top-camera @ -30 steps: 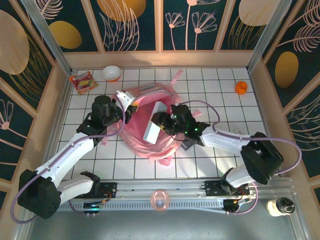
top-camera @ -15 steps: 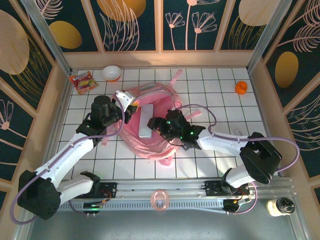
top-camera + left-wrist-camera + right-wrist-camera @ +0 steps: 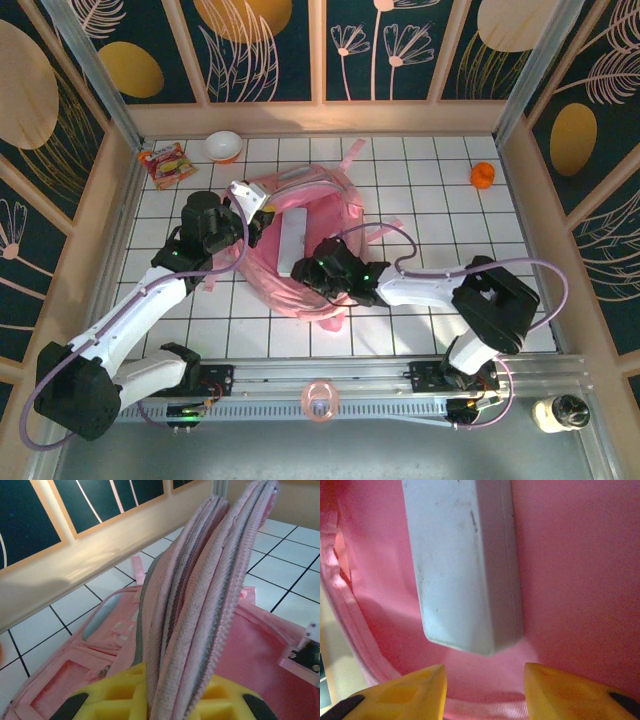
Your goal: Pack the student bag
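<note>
Overhead and close wrist cameras probably share the student bag.

The box's far end runs off the top edge of the right wrist view, and the right gripper's fingers are cropped at the bottom. The bag's fabric covers the left gripper's fingertips. The packet's print is too small to read from above.

The bag sits mid-table. The left gripper pinches its raised rim, which walls off the bag's left side. Inside the bag, a white box blocks the far part, and the right gripper, fingers apart, has bare lining just short of it. Right of the bag the tiles lie free up to an orange. Behind the bag's left corner stand a bowl and a snack packet.
</note>
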Controlling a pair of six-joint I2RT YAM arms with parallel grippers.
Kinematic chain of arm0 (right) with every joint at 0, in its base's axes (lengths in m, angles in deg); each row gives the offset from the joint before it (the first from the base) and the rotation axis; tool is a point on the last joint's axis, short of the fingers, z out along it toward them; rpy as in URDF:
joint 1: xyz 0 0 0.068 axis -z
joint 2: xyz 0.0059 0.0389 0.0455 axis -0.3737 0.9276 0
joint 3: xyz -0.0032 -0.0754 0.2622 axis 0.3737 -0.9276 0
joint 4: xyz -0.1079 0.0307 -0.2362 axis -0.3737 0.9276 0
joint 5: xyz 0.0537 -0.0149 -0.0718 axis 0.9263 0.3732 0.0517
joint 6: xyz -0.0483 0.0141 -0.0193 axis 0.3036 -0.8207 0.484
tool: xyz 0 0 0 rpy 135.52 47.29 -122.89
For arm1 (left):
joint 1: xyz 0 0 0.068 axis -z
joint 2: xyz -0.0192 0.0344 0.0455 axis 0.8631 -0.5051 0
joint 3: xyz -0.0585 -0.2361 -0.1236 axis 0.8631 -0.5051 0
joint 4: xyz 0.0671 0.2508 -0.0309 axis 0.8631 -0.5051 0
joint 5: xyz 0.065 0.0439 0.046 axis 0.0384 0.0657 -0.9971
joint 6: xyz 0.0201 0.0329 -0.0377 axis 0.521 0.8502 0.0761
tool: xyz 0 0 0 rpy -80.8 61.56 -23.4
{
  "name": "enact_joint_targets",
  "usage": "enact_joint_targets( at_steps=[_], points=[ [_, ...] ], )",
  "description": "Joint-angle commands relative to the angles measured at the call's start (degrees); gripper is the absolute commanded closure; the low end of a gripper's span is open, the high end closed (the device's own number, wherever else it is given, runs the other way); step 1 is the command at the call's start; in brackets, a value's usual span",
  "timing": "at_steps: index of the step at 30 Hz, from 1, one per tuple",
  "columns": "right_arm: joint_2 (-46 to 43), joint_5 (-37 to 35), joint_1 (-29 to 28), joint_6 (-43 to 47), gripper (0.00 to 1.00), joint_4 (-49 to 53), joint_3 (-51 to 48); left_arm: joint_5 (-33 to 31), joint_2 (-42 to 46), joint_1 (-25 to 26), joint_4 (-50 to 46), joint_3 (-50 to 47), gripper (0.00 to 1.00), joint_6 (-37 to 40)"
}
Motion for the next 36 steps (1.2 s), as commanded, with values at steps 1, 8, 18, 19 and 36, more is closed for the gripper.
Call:
enact_joint_targets(
  at_steps=[1,8,18,19,36],
  points=[
    [2.6,-0.75,1.27,1.05,0.58,-8.36,1.81,3.27,2.47,-0.17,8.18,1.81,1.0,-1.62],
    [11.41,3.26,4.51,3.3,0.66,-20.03,8.47,3.81,2.05,-0.21,8.25,1.93,1.0,-1.41],
    [15.23,6.05,8.22,5.6,0.65,-22.85,13.02,3.01,2.2,-0.17,8.16,1.65,1.0,-1.45],
    [13.66,5.34,8.1,6.15,0.64,-21.3,12.03,2.55,2.29,-0.17,8.16,1.63,1.0,-1.45],
    [-26.76,-17.25,24.75,16.26,0.45,44.08,1.58,-1.55,2.31,-0.17,6.94,2.2,1.0,-2.56]
  ],
)
